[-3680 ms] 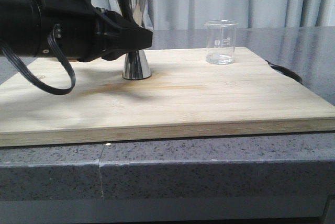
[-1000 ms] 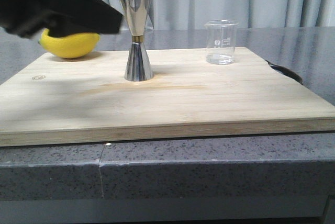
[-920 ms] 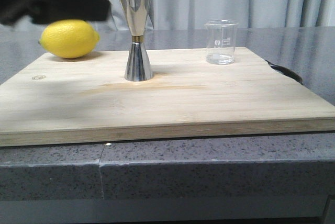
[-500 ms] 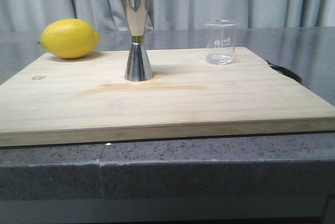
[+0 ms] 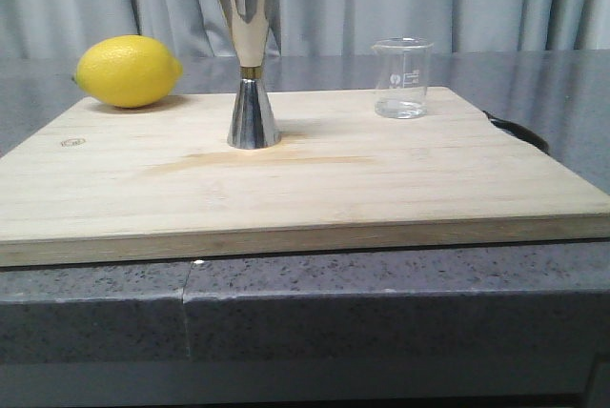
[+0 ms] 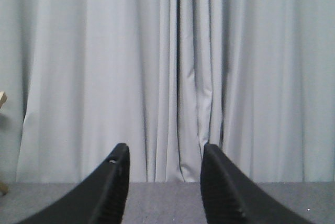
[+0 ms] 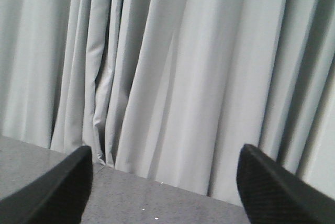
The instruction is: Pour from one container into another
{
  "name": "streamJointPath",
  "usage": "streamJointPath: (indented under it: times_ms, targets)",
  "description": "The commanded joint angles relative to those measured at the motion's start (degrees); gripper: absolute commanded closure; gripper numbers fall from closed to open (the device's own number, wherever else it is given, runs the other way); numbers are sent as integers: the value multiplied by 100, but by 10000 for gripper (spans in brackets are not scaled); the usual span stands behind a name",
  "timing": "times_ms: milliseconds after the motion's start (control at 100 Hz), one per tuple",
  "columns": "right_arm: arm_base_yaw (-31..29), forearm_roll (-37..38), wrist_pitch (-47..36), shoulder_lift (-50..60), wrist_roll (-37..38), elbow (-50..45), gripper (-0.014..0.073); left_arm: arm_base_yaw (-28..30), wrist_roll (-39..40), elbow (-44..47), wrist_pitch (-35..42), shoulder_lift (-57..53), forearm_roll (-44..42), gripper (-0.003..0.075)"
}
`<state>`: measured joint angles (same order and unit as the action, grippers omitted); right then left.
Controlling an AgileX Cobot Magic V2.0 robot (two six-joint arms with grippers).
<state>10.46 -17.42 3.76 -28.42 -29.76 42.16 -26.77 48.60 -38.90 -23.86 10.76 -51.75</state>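
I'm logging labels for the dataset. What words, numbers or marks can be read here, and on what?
Glass beaker: faint white printed marks on its side, too small and blurred to read.
Wooden board: a small round stamp near its left edge, not legible.
Steel jigger: no text visible.
Lemon: no text visible.
Nothing in the pictures can be quoted.

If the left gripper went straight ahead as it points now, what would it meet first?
Probably the curtain: the half-open left gripper faces it squarely, with nothing between, though depth is unclear.
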Motion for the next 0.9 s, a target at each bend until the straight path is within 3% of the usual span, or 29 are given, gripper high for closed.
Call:
streamJointPath:
  times_ms: [0,150,290,500,600,710,890]
  targets:
    - [-262,243,-205,178,-73,22,82,33,-256,-134,-88,35,346,481]
    - [-866,290,293,357,-73,-236,82,33,-1148,255,299,35,933,549]
    - [-1390,246,353,507,-46,-625,97,33,-1259,860,884,35,924,587]
    - [-1514,24,-125,734,-45,-1415,368,33,-1259,1737,1972,35,877,662]
    - [-1514,-67,-125,840,-45,-1684,494,33,-1259,2009,2136,35,732,740]
    - [-1514,-180,-246,991,-45,-1895,645,33,-1259,2187,2169,35,532,739]
    - [-1514,-180,-376,1079,-45,-1979,662,33,-1259,2216,2178,35,459,739]
